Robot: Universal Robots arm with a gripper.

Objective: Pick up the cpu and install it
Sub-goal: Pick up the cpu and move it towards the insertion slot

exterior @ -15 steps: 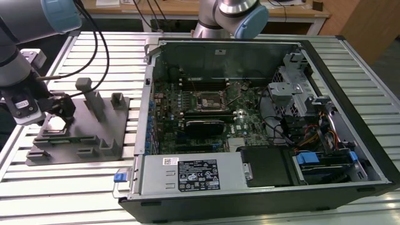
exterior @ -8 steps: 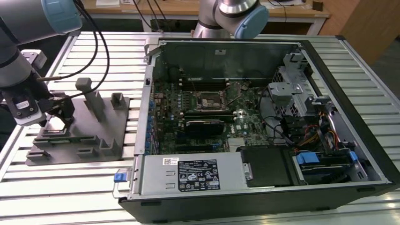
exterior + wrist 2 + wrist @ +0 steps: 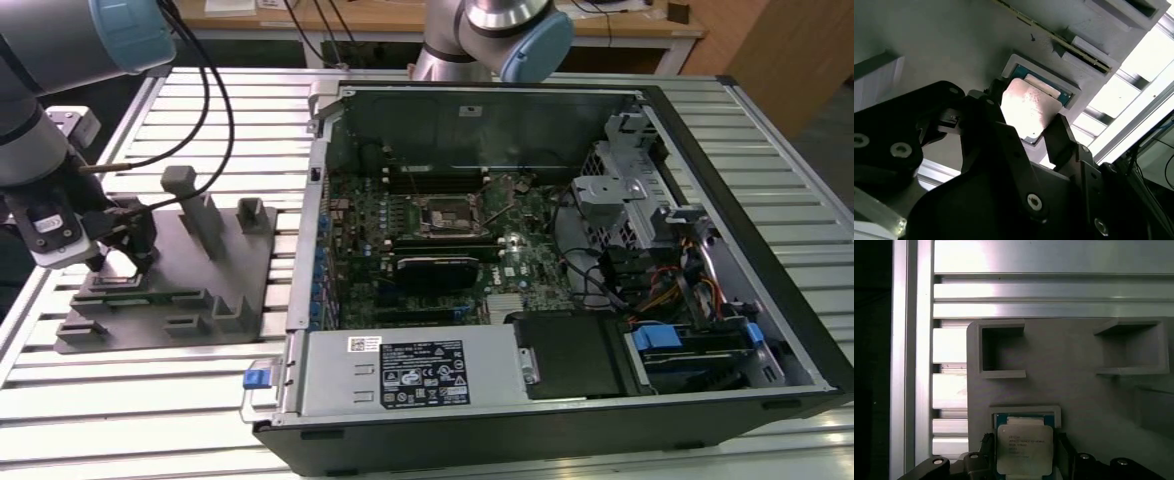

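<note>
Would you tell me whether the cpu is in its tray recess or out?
In: the cpu lies inside the grey tray's framed recess, with the gripper straddling it.

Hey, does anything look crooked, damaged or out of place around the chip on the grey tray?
Nothing stands out. In the first wrist view the cpu lies flat and square in its recess on the grey tray, with the gripper down around it. No damage shows on its metal top.
</note>
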